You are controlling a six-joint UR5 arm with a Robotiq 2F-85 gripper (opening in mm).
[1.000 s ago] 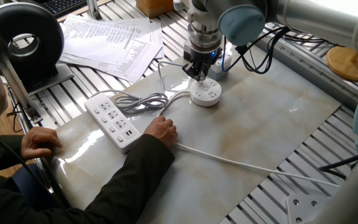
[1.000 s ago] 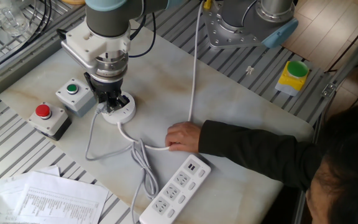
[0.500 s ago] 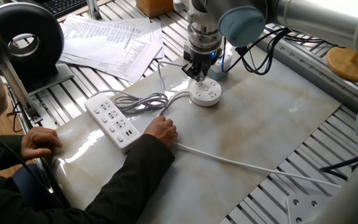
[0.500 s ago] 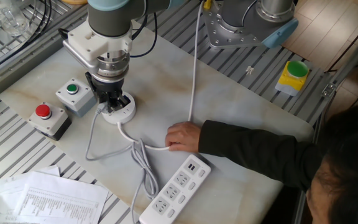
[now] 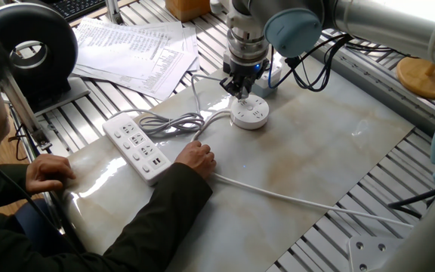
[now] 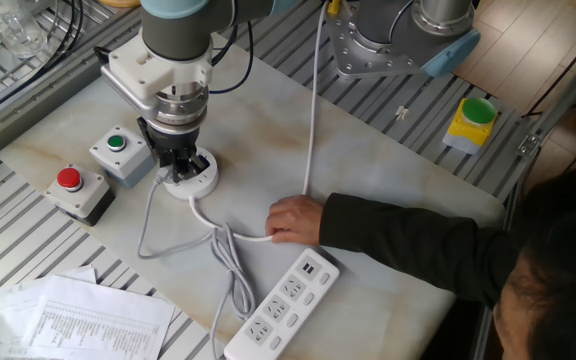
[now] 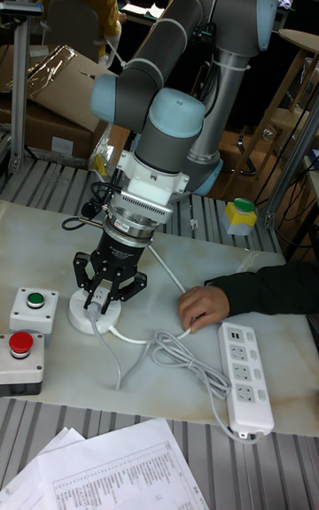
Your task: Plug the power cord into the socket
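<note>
on the pale marbled table (image 5: 331,151) your gripper (image 7: 105,295) grips the plug of the power cord (image 6: 148,215) just over the round socket (image 5: 251,115), so square the pins to the holes and press straight down, gently.

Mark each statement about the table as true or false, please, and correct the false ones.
1. The gripper is directly above the round socket. True.
2. A person's hand rests on the table beside the white cable. True.
3. The long white power strip lies on top of the printed papers. False: it lies on the marble-patterned table surface; the papers are apart from it.
4. The two button boxes both have green buttons. False: one box has a green button, the other a red button.
5. The power cord lies partly in a looped bundle near the power strip. True.
</note>
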